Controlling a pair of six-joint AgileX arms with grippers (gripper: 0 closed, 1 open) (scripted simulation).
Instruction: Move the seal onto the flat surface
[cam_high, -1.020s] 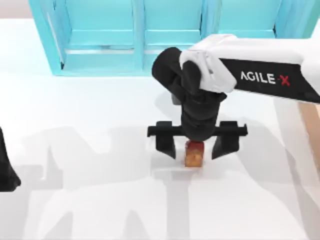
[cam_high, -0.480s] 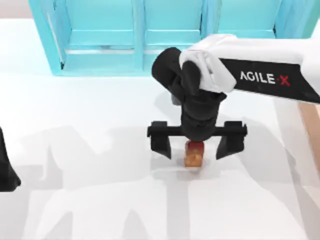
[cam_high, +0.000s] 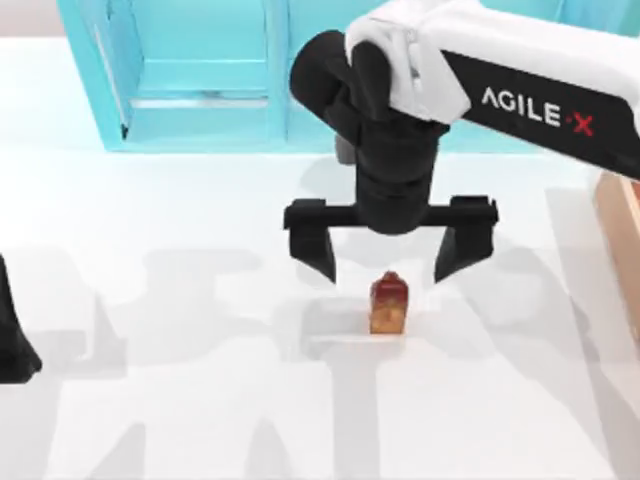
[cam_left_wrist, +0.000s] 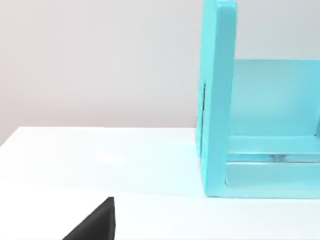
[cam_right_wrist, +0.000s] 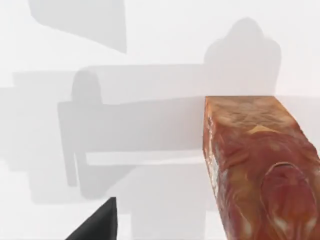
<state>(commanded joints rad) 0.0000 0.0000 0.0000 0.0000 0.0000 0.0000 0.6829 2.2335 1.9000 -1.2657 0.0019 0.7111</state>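
The seal (cam_high: 388, 303), a small block with a dark red rounded top and an orange-tan body, stands upright on the white tabletop (cam_high: 200, 400), the flat surface. My right gripper (cam_high: 392, 258) hangs open above and just behind it, fingers spread wide and apart from the seal. In the right wrist view the seal (cam_right_wrist: 257, 165) appears large and close on the white surface (cam_right_wrist: 150, 50), with one dark fingertip (cam_right_wrist: 97, 225) at the frame's edge. My left arm (cam_high: 12, 340) is parked at the table's left edge.
A turquoise shelf unit (cam_high: 200, 90) stands along the back of the table; the left wrist view shows its side wall (cam_left_wrist: 217, 100). A tan wooden box edge (cam_high: 620, 240) sits at the right.
My right gripper has lifted and drawn back toward the shelf, leaving the seal standing on the table. Its fingers have spread a little wider. The seal has not moved.
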